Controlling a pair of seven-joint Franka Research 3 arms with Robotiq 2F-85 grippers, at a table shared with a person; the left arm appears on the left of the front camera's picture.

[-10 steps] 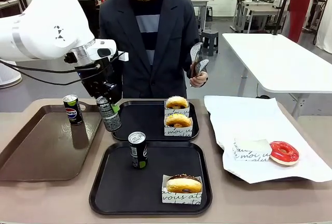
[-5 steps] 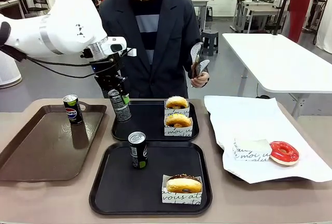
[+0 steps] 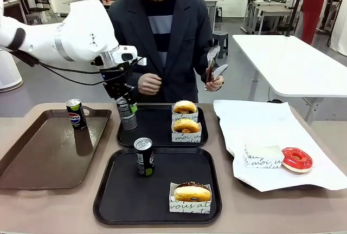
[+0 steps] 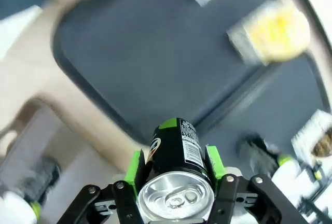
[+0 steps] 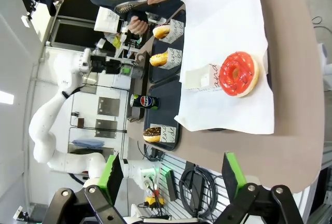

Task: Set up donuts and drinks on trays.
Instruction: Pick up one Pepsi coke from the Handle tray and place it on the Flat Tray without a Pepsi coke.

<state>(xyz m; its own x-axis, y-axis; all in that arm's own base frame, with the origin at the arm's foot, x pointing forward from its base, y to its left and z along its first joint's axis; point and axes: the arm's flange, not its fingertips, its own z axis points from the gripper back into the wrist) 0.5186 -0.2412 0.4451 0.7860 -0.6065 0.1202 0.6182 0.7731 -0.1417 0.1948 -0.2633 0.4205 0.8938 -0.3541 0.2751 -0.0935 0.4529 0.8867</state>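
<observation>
At the lower middle of the front view, the near black tray point(image 3: 124, 196) carries a chocolate-topped donut point(image 3: 191, 192) in its paper sleeve and an upright green-marked can point(image 3: 144, 157). At lower right, a red-glazed donut point(image 3: 297, 158) lies on the white paper sheet point(image 3: 255, 123), touching a white sleeve point(image 3: 262, 155). The right gripper point(image 5: 171, 177) is well apart from all of it, jaws spread wide and empty.

Behind the near tray, the far black tray point(image 3: 157, 128) holds two sleeved yellow donuts point(image 3: 186, 125) on its right side. Over its left rim, the left gripper point(image 3: 126, 104) has its jaws clamped on the held can point(image 3: 128, 119), with the green pads point(image 4: 213, 163) pressing either side just under the silver top. I cannot tell whether the base touches the tray. At the left, a Pepsi can point(image 3: 76, 114) stands on the brown tray point(image 3: 38, 158). Across the tabletop point(image 3: 54, 207), the person's hand point(image 3: 212, 82) holds tongs point(image 3: 213, 63).

If full, a can would be stiff, fairly heavy and smooth-walled, so a grip this high invites swinging; mid-body seems safer. The donuts look soft and sticky, best taken by the sleeve.

A second ago the held can hung tilted and further left, between the brown tray and the far one. Now it is nearly upright. The person's other hand point(image 3: 149, 84) has come up at the chest, and the tongs sit about as high as before.
</observation>
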